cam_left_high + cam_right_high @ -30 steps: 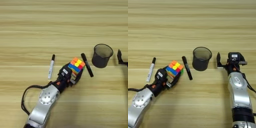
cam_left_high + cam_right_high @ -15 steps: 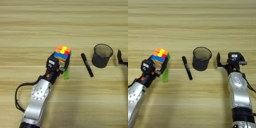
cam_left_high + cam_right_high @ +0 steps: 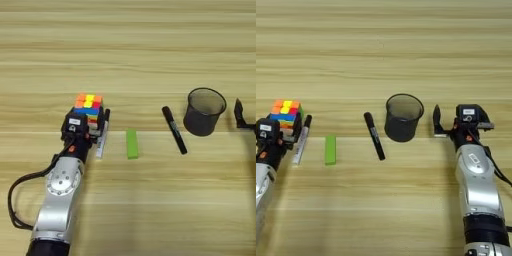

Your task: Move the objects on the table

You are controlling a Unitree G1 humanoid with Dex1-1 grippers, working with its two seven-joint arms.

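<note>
My left gripper (image 3: 86, 116) is shut on the multicolour puzzle cube (image 3: 88, 104) at the left of the table (image 3: 150, 60). The white marker with a black cap (image 3: 102, 137) lies just right of that gripper, touching or nearly touching it. Further right the small green bar (image 3: 131, 144) lies flat on the wood. The all-black marker (image 3: 374, 136) lies slanted beside the left side of a black mesh cup (image 3: 403, 118). My right gripper (image 3: 452, 123) is held open above the table just right of the cup, with nothing between its fingers.
The black mesh cup stands upright and looks empty. A black cable (image 3: 15, 200) loops out from my left forearm at the lower left. Bare wood stretches across the far half of the table.
My left gripper has carried the puzzle cube leftward, past the white marker, uncovering the green bar. The right arm, the black marker and the cup have stayed put.
</note>
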